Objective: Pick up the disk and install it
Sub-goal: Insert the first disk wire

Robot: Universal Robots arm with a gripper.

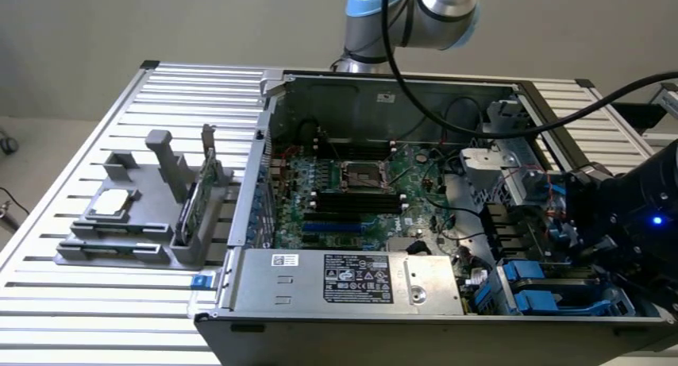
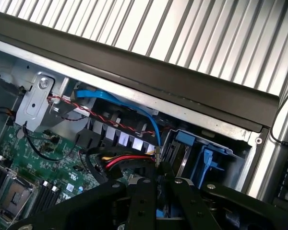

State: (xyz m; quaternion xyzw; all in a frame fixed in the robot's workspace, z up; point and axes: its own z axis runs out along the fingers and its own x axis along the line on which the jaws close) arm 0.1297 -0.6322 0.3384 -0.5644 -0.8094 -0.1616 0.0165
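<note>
The tabletop (image 1: 95, 302) was made of ribbed aluminium slats, pale and shiny, and behind it I saw a plain beige wall (image 1: 159, 25). On the slats stood an open case (image 1: 424, 338) of dark sheet metal. Inside it were a green board (image 1: 350, 191) and a boxy steel power supply (image 1: 350, 279) with a black label. On the exterior view's left sat a grey plastic fixture (image 1: 138, 223) carrying a small square chip (image 1: 111, 203). The black, angular fingers (image 2: 143, 201) were drawn nearly together; I could not tell if they gripped anything. They hung over the case corner on the exterior view's right. There the disk (image 1: 526, 280) lay in the drive bay, its blue plastic rails showing. A blue cable (image 2: 105, 94) and a twisted red-black wire (image 2: 86, 109) curved nearby.
</note>
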